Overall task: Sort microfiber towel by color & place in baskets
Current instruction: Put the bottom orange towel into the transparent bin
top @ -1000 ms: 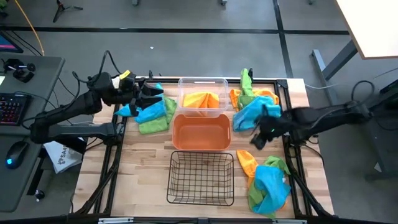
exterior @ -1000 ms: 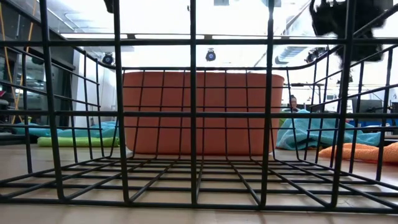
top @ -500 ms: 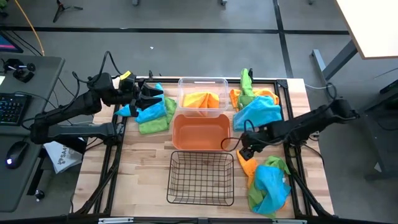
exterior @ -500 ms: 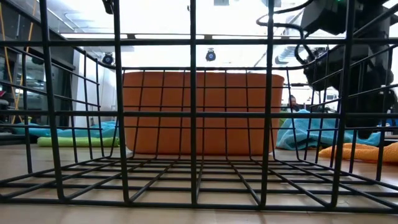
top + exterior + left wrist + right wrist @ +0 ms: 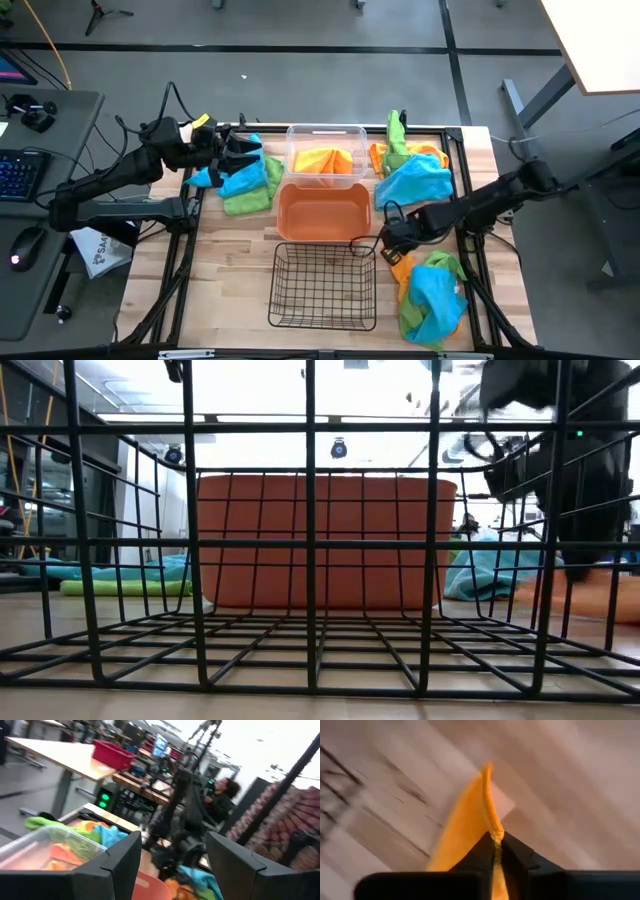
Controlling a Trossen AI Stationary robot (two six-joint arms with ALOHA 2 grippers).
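The clear bin [image 5: 325, 140] at the far edge holds an orange towel [image 5: 325, 160]. Nearer stand the orange bin [image 5: 322, 212] and the black wire basket [image 5: 322, 285]. My right gripper [image 5: 388, 243] is down on an orange towel [image 5: 398, 265] that lies just right of the wire basket, and is shut on it [image 5: 496, 837]. My left gripper [image 5: 245, 150] hovers open [image 5: 172, 865] over blue and green towels [image 5: 245, 182] at the far left. My right gripper pinches a raised ridge of the orange towel [image 5: 487, 805] between its two fingers, coming from above and slanting in from the table's right. Whether the ridge is an edge or a fold, I cannot tell. The rest of the towel lies on the table.
A pile of green, orange and blue towels [image 5: 410, 172] lies at the far right. Another pile of blue and green towels [image 5: 432, 297] lies at the near right, against the held orange one. In the low view the wire basket's bars [image 5: 310, 540] fill the picture.
My right gripper has moved from above the far-right pile toward the near edge and the wire basket, and has come down onto the orange towel beside the basket.
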